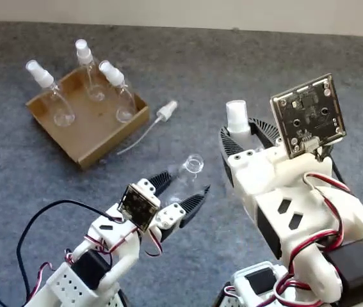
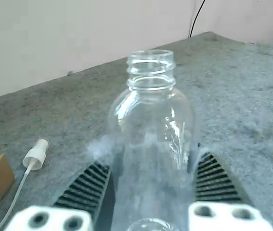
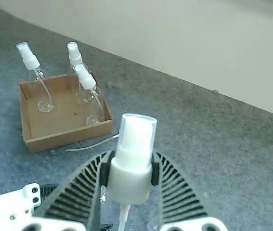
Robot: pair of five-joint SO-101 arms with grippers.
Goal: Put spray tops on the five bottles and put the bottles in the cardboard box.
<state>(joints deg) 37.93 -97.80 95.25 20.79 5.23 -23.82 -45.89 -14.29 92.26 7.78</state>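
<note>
The left hand (image 1: 184, 183) is clamped on a clear bottle (image 1: 193, 166), one ribbed black finger on each side of the body. The bottle's open, threaded neck juts out past the fingertips and carries no top. Just off to that hand's right and a little farther forward, the right hand (image 3: 131, 161) is closed around a white spray top (image 3: 134, 144), held upright with its nozzle above the fingers and its thin tube hanging down between them.

Ahead of the left hand and off to its left, well apart from both hands, the cardboard box (image 1: 114, 142) sits on the grey, carpet-like worktop (image 1: 245, 64). Three capped bottles (image 1: 114, 77) stand upright inside it, each with a white sprayer fitted.

A loose spray top (image 1: 166, 110) lies on its side on the worktop, ahead of the left hand and between the box and the right hand. Its head rests just beside the box's nearest corner, and its long tube trails back along the box wall.
</note>
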